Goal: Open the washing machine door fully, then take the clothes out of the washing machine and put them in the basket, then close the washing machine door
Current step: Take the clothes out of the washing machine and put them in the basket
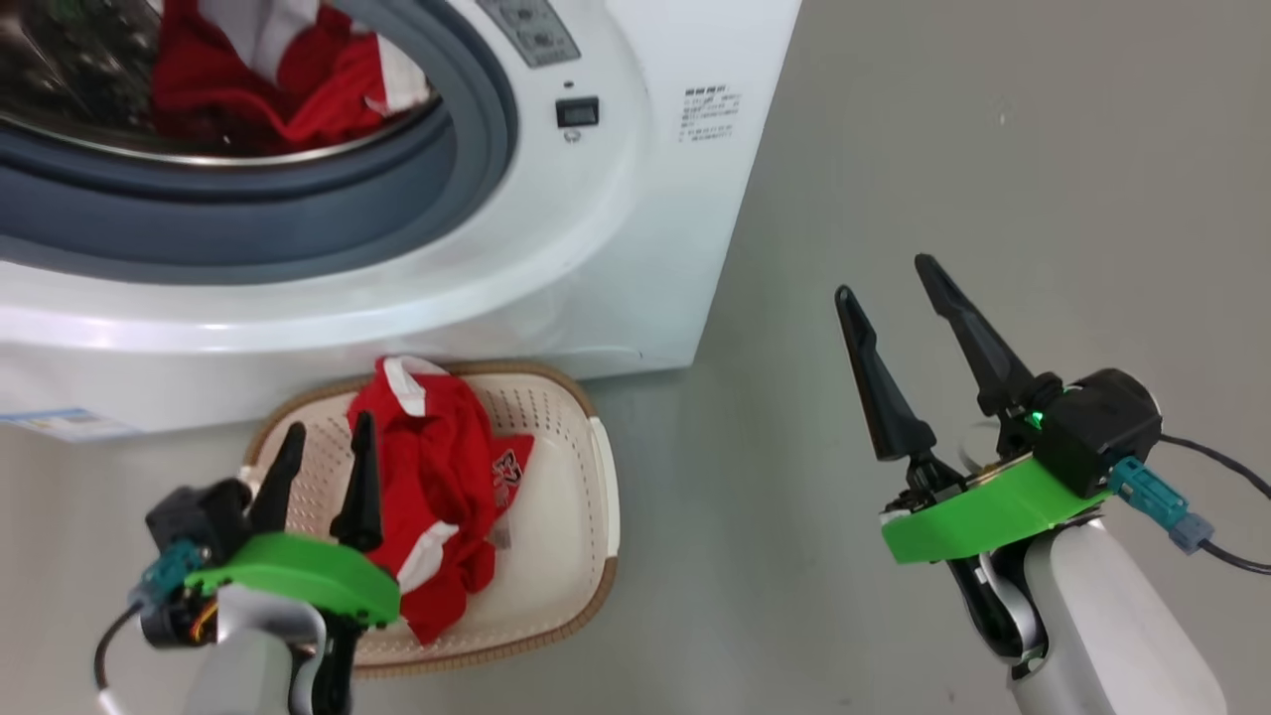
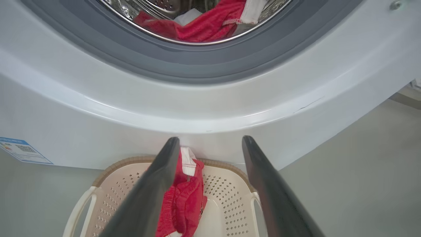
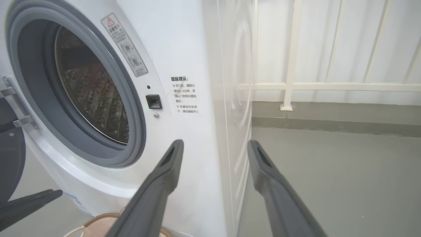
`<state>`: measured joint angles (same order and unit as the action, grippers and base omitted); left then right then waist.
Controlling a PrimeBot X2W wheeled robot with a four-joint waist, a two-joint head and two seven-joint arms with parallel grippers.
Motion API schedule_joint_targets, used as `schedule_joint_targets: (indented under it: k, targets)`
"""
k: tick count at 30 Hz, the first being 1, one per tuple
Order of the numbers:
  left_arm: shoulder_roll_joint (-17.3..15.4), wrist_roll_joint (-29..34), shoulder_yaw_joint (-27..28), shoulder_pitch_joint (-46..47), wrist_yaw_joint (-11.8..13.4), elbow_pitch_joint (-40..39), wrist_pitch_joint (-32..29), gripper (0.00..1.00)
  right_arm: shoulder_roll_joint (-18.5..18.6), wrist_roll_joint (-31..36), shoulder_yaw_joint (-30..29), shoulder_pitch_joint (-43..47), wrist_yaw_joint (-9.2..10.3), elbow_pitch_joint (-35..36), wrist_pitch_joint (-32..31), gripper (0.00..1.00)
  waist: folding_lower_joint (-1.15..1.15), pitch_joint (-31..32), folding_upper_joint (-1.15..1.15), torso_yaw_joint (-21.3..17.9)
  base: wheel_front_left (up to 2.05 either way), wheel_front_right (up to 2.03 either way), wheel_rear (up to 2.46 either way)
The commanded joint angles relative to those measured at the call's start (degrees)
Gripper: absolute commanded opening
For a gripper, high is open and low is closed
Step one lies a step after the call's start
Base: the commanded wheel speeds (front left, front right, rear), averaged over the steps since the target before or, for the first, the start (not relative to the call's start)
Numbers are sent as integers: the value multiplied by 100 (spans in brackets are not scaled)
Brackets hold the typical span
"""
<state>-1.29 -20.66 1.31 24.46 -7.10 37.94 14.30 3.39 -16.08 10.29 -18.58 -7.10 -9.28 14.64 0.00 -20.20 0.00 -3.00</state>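
Observation:
The white washing machine (image 1: 616, 248) stands open, and red clothes (image 1: 288, 79) with white bands lie in its steel drum. The black washing machine door (image 3: 8, 154) is swung out at the left edge of the right wrist view. The cream basket (image 1: 596, 467) sits on the floor against the machine's front and holds one red garment (image 1: 437, 487). My left gripper (image 1: 330, 424) hangs open just above the basket's near left side, with nothing between its fingers. In the left wrist view the garment (image 2: 184, 204) lies below the left finger. My right gripper (image 1: 886, 277) is open and empty over the floor, right of the machine.
Grey floor (image 1: 894, 149) spreads to the right of the machine. A white railing (image 3: 329, 86) and a wall stand behind it. A blue label (image 1: 60, 424) sits low on the machine's front. The left gripper's finger (image 3: 26, 204) reaches into the right wrist view at lower left.

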Motion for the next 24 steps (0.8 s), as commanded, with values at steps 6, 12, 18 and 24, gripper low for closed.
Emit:
schedule_joint_targets:
  k: [6,12,18,24]
  targets:
    - [-159,317,194,-617,19,-768,70,100,-40,12,134,236,-39,59,36,100,0,633,0,75,0,0,0]
    - [-159,629,251,-1072,91,-1495,70,100,-44,-2,142,395,-39,4,36,100,0,993,0,58,0,0,0]
    - [-159,805,285,-1546,154,-2241,70,100,-49,-109,-184,660,-39,-55,36,100,0,1340,0,43,0,0,0]
    - [-159,869,306,-1909,254,-2686,70,100,-50,-132,-215,813,-39,-42,36,100,0,1540,0,32,0,0,0]
